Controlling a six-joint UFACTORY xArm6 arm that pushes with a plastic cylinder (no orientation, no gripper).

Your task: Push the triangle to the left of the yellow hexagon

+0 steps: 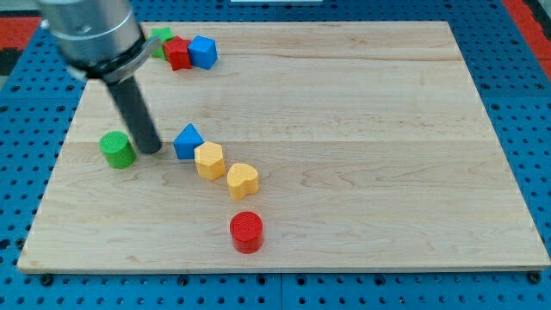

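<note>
camera view showed my tip resting on the wooden board, about halfway up the view's left side. i carried no jaws at all, only the straight dark rod, so there was nothing to be apart, together or clamped; the tip held nothing and stood in the gap between two blocks. just to the view's left of my tip sat the green cylinder, so close that i could not tell whether we touched. just to the view's right of my tip stood the blue triangle, a narrow strip of board showing between us. beyond the triangle, further to the right and a little lower, the yellow hexagon lay against the triangle's lower right edge. past that, right and lower again, was the yellow heart, just beside the hexagon. well below and to the right of my tip lay the red cylinder, alone. far above my tip, near the board's top edge, a green block, a red block and a blue cube huddled together, the green one partly hidden behind my arm.
</note>
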